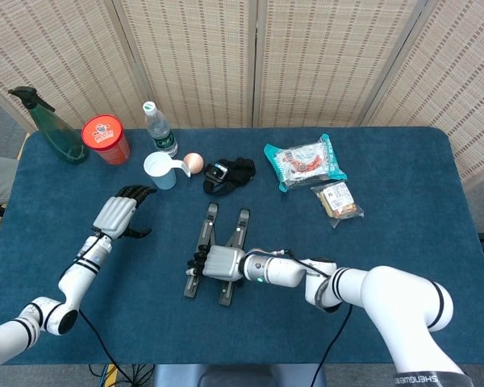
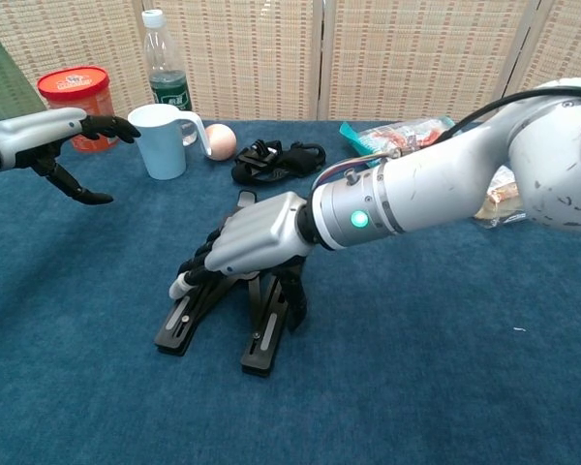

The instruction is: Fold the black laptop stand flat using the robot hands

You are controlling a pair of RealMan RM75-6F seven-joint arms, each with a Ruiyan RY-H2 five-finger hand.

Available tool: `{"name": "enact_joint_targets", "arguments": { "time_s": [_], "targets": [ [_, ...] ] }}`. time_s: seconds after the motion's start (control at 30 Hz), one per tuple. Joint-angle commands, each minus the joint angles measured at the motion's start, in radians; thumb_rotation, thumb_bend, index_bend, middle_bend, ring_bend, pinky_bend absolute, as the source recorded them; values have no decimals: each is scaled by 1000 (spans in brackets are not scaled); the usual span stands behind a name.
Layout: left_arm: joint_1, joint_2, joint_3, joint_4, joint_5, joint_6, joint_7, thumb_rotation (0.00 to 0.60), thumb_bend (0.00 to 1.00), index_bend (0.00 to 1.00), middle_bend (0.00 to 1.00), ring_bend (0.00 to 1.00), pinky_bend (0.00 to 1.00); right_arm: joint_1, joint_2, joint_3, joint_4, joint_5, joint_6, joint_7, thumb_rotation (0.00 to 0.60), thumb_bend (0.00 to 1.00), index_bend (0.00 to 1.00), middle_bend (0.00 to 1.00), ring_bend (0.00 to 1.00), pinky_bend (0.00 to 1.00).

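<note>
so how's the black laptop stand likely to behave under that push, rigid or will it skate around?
The laptop stand looks like stiff bars on hinges, so it should fold rather than flex. The right robot hand presses from above, and the table looks cloth-covered, so sliding seems unlikely. It already sits low with two long rails on the cloth, so tipping looks improbable.

The right hand [image 2: 247, 237] lies palm down at the end of its outstretched white arm, dark fingers [image 2: 196, 260] curled downward. The left hand [image 1: 121, 214] hovers open, fingers spread forward and thumb hanging apart beneath, forearm extended.
</note>
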Motion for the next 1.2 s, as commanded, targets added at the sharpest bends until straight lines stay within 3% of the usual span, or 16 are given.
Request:
{"name": "enact_joint_targets", "arguments": {
  "time_s": [0.03,0.27,0.6,0.97,1.07,1.2],
  "targets": [
    [0,-1,0,2,1,-1,-2,600,183,116,123,79,63,6,-6,-4,8,2,-4,6,600,0,0,0,0,0],
    [0,-5,0,10,4,-2,-9,600,182,116,123,79,62,9,-24,-13,38,4,10,21,600,0,0,9,0,0],
    [2,-5,0,15,9,0,-15,600,182,116,123,79,63,11,-46,-16,87,4,51,75,600,0,0,130,0,0],
    [7,-3,-1,14,10,5,-21,600,182,116,123,79,63,31,-65,-21,109,6,38,91,600,0,0,145,0,0],
    [9,-1,0,12,12,9,-22,600,183,116,123,78,63,25,-72,-20,122,5,59,94,600,16,5,206,0,0],
    [11,1,-1,9,13,11,-23,600,182,116,123,78,63,14,-83,-24,143,0,92,101,600,56,115,321,0,0]
  ]
}}
